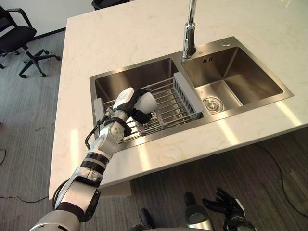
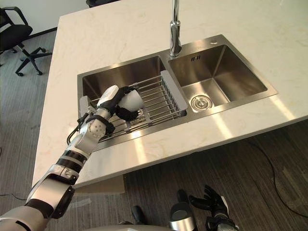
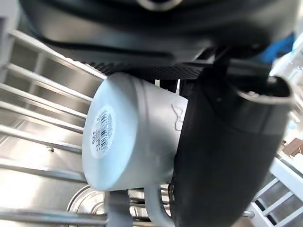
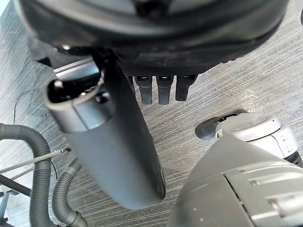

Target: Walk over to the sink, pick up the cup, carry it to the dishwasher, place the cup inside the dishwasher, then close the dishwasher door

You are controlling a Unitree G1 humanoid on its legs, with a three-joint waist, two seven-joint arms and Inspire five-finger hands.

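Note:
A white cup point(image 1: 146, 102) lies on its side on the wire rack point(image 1: 168, 103) in the left basin of the steel sink point(image 1: 120, 79). My left hand point(image 1: 131, 103) reaches over the counter edge and is shut on the cup, thumb and fingers curled round its body. In the left wrist view the cup point(image 3: 132, 137) shows its base with a barcode label, and the thumb point(image 3: 227, 156) presses its side. My right hand point(image 1: 226, 204) hangs low by the floor with its fingers relaxed; the right wrist view shows its fingers point(image 4: 163, 90) straight.
A tall faucet point(image 1: 189, 33) stands between the two basins; the right basin point(image 1: 231, 72) has a drain point(image 1: 212, 104). The pale stone counter point(image 1: 144, 29) surrounds the sink. A black office chair point(image 1: 19, 41) stands on the floor at far left.

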